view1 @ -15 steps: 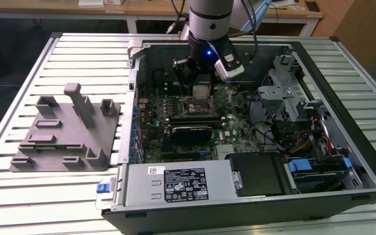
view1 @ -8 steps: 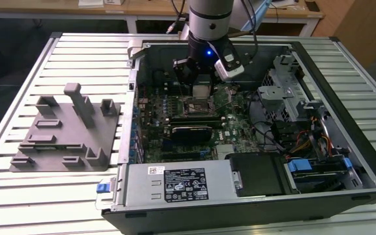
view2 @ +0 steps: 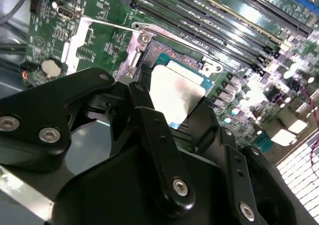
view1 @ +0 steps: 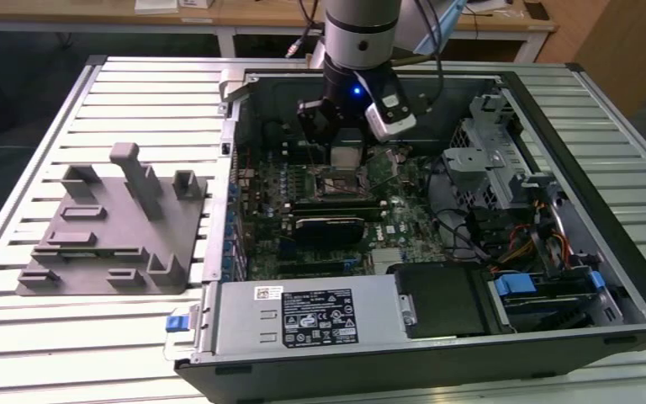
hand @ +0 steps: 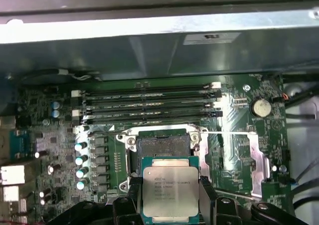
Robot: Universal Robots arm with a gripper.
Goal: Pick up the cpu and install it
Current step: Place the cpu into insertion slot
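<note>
So the hand (view1: 349, 154) is down inside the open PC case (view1: 632, 278), which lies on its side on the slatted metal surface (view1: 132, 93). It's clamped on the cpu (hand: 170, 187): in the first wrist view you can see a black finger (hand: 133, 197) pressed against each of two opposite edges of the chip, silvery top facing the camera. The cpu isn't seated. It's held above the motherboard (view1: 402, 219), right over the near edge of the socket (hand: 163, 147), and most of the socket's dark square opening is uncovered, with its metal frame around it. In the second wrist view the chip (view2: 174, 93) sits flat between the fingers with the socket frame just past it. The four memory slots (hand: 149, 103) run along the far side of the socket, and a coin battery (hand: 260, 107) sits off near one corner of the board. Over on the exterior view's left, the grey fixture (view1: 115, 231) stands on the surface, well apart from the arm.
</note>
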